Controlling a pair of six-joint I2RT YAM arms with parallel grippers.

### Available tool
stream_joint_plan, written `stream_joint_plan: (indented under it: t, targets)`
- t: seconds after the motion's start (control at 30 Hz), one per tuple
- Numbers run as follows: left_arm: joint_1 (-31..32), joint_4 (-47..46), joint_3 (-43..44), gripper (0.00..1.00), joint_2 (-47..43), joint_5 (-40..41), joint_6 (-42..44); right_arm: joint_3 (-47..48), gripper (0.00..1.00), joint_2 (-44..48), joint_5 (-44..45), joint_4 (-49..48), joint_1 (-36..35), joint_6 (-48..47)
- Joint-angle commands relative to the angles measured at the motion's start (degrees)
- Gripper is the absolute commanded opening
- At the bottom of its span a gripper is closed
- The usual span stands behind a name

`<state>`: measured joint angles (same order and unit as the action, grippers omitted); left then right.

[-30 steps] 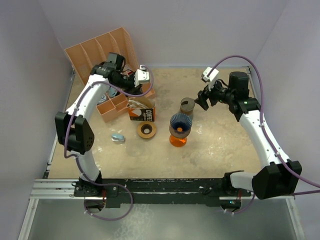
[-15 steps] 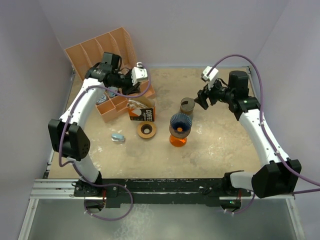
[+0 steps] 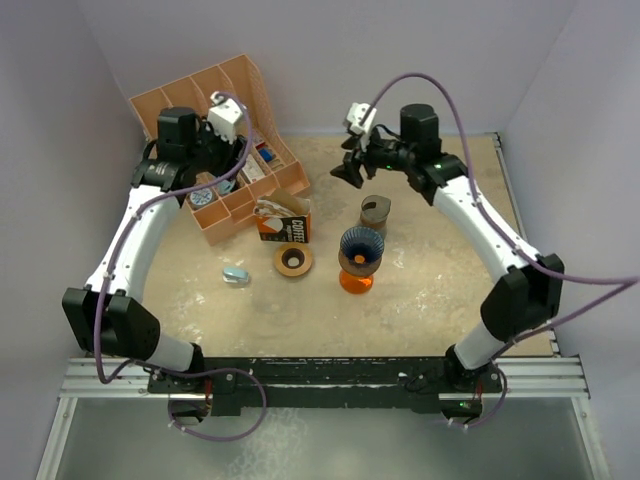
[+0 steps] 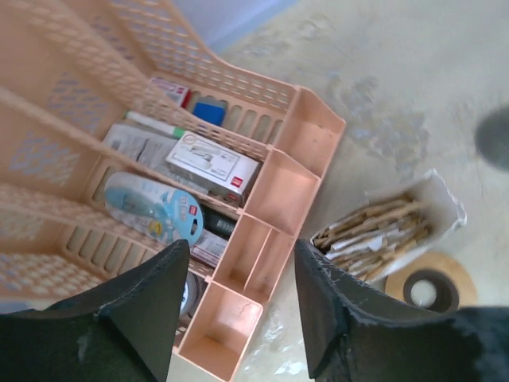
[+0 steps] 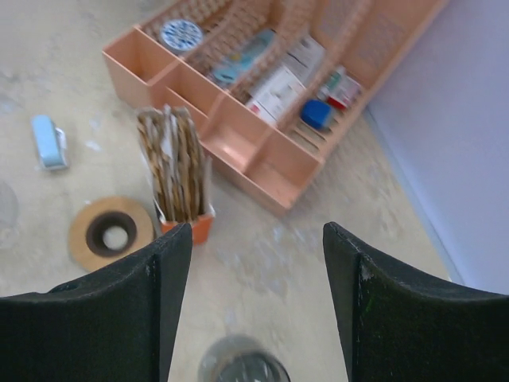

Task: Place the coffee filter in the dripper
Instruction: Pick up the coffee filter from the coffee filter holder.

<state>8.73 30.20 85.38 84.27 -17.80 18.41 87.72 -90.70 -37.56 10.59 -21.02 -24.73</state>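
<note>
Brown paper coffee filters (image 4: 380, 231) stand packed in an open white-and-orange box (image 3: 281, 220), also seen in the right wrist view (image 5: 176, 163). The dripper (image 3: 360, 245) is a blue ribbed cone on an orange glass base, right of the box, with nothing in it. My left gripper (image 3: 225, 160) hangs open over the peach organizer (image 3: 215, 95), left of the box, with nothing between its fingers (image 4: 240, 256). My right gripper (image 3: 347, 172) is open and empty (image 5: 254, 239), behind the dripper and a small glass jar (image 3: 375, 210), high above the table.
A wooden ring (image 3: 293, 261) lies in front of the filter box. A small pale-blue object (image 3: 235, 275) lies left of it. The peach organizer (image 4: 270, 191) holds packets and small boxes. The jar (image 5: 242, 366) sits low in the right wrist view. Walls close three sides.
My left gripper has opened and drawn back left from the filter box to over the organizer. My right arm has swung left, from the right side to behind the jar.
</note>
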Motion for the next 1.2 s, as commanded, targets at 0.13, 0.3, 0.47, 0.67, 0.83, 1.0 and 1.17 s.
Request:
stream_joint_plan:
  t: [0.13, 0.3, 0.47, 0.67, 0.83, 1.0, 1.17]
  targets:
    - [-5.35, -9.07, -2.37, 0.65, -4.73, 13.42, -17.88, 8.80, 0.69, -9.85, -4.89, -10.02, -6.27, 8.09]
    - [-8.98, -10.00, -3.16, 0.68, -6.37, 13.41, -20.97, 14.01, 0.67, -17.34, -3.56, -8.24, -9.44, 8.13]
    - [-9.40, -11.55, -5.28, 0.71, -8.57, 13.32, -20.34, 17.47, 0.65, -22.47, -2.08, -6.23, -11.40, 7.41]
    - [-9.43, -12.16, -6.30, 0.72, -9.11, 12.76, -19.43, 17.43, 0.59, -24.40, -0.98, -4.92, -12.84, 6.01]
    - [-9.52, -12.55, -6.92, 0.72, -9.23, 12.21, -19.29, 16.81, 0.46, -24.74, 0.06, -4.63, -13.22, 5.60]
    - [-9.57, -12.79, -7.27, 0.72, -9.57, 11.93, -18.83, 17.09, 0.27, -24.79, 0.07, -4.29, -13.26, 5.49]
    - [-9.61, -12.76, -7.15, 0.72, -9.67, 11.67, -18.42, 17.91, 0.10, -25.14, -0.63, -3.53, -13.33, 5.48]
